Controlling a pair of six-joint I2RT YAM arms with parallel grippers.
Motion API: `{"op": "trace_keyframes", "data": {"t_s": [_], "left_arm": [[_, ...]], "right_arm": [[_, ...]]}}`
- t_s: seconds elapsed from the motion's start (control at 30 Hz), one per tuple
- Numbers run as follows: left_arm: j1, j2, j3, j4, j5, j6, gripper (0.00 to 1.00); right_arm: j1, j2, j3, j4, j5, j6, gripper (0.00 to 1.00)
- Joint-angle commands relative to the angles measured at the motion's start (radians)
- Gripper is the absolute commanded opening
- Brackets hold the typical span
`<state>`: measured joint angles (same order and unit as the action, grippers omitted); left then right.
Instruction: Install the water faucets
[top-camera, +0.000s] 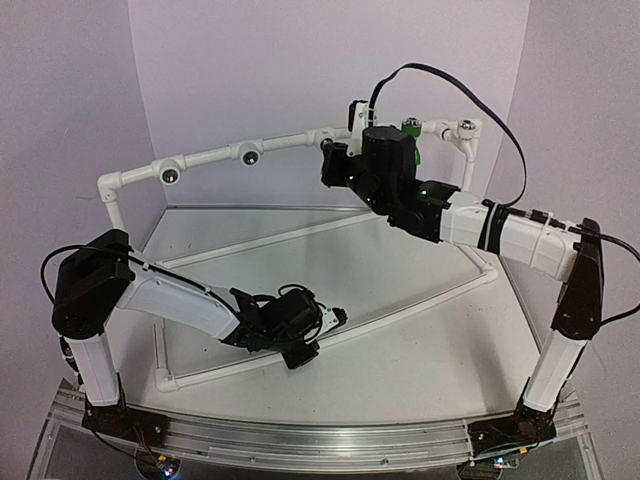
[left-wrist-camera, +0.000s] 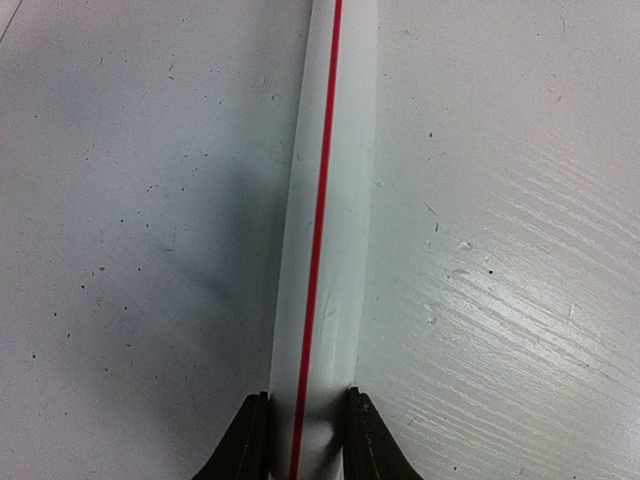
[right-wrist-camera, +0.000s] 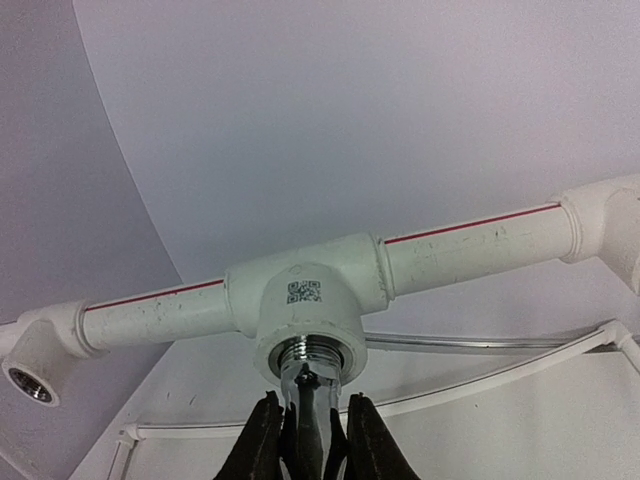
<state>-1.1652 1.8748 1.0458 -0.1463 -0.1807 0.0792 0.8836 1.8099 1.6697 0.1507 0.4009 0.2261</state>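
A shiny silver faucet (right-wrist-camera: 312, 385) sits with its threaded end in the socket of a white tee fitting (right-wrist-camera: 305, 290) on the raised pipe rail. My right gripper (right-wrist-camera: 308, 405) is shut on its body just below the socket; in the top view it (top-camera: 332, 160) is up against the rail (top-camera: 290, 141) and hides the faucet. A green faucet (top-camera: 410, 127) shows on the rail behind my right wrist. My left gripper (left-wrist-camera: 308, 400) is shut on a low white pipe with a red stripe (left-wrist-camera: 325, 230), down on the table (top-camera: 336, 318).
The white pipe frame has open chrome-rimmed sockets on the rail at the left (top-camera: 170, 174), centre-left (top-camera: 249, 155) and far right (top-camera: 465, 127); one also shows in the right wrist view (right-wrist-camera: 30, 385). Low frame pipes (top-camera: 420, 303) cross the white table. A black cable loops above my right arm.
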Motion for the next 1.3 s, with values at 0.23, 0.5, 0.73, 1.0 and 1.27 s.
{"op": "trace_keyframes", "data": {"t_s": [0.23, 0.5, 0.73, 1.0, 1.27], "left_arm": [[-0.058, 0.047, -0.043, -0.078, 0.139, -0.021, 0.00], [-0.058, 0.045, -0.046, -0.078, 0.138, -0.022, 0.00], [-0.059, 0.043, -0.047, -0.078, 0.138, -0.020, 0.00], [-0.060, 0.041, -0.051, -0.078, 0.138, -0.022, 0.00], [-0.059, 0.043, -0.049, -0.078, 0.136, -0.019, 0.00]], "right_arm": [[-0.135, 0.045, -0.075, 0.183, 0.073, 0.341, 0.00], [-0.151, 0.049, -0.125, 0.236, 0.059, 0.549, 0.00], [-0.153, 0.067, -0.167, 0.306, 0.061, 0.702, 0.00], [-0.153, 0.091, -0.186, 0.355, 0.022, 0.940, 0.00], [-0.155, 0.085, -0.203, 0.360, -0.028, 1.286, 0.00]]}}
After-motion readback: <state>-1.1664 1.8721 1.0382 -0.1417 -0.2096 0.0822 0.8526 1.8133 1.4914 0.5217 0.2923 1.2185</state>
